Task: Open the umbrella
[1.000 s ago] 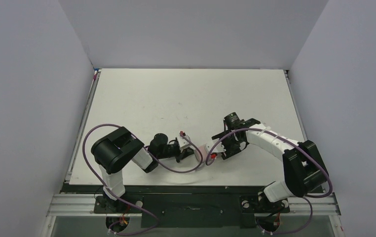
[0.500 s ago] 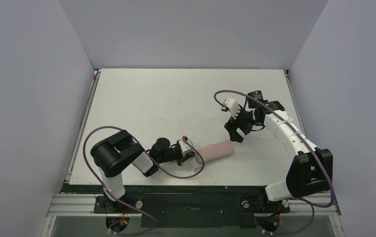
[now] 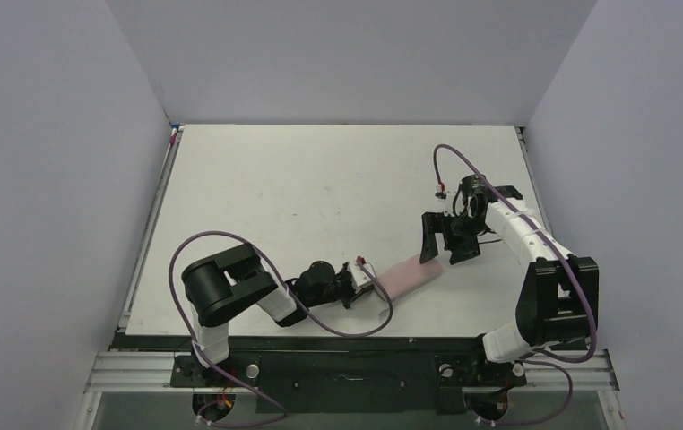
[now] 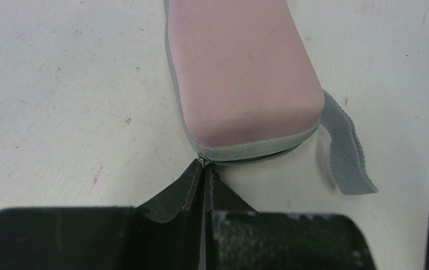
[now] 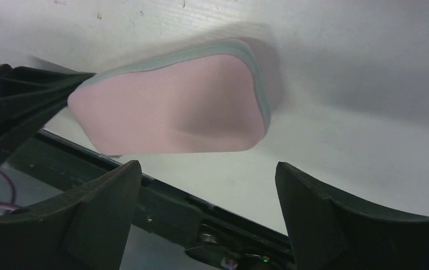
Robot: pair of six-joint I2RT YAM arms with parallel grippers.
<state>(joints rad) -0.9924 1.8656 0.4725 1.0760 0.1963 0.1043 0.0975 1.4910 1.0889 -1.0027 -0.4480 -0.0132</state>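
The umbrella does not show in any view. A pale pink oblong sleeve [image 3: 410, 270] with grey zip trim lies near the table's front edge. In the left wrist view the sleeve [image 4: 240, 73] fills the top, with a grey strap [image 4: 344, 152] trailing from its near end. My left gripper [image 4: 205, 166] is shut, its tips pinching the small metal zipper pull [image 4: 202, 160] at that end. From above, the left gripper [image 3: 367, 279] sits at the sleeve's left end. My right gripper [image 3: 444, 251] hangs open just above the sleeve's right end, and the sleeve [image 5: 173, 107] lies beyond its spread fingers [image 5: 206, 164], untouched.
The table's black front rail [image 3: 347, 340] runs just below the sleeve. Purple cables loop from both arms, the left cable [image 3: 356, 324] drooping toward the rail. White table surface [image 3: 320, 188] stretches behind the arms, closed in by grey walls.
My right gripper opened wider, rose, turned and moved a little right, over the sleeve's right end. My left gripper moved right, and the sleeve shifted right with it.
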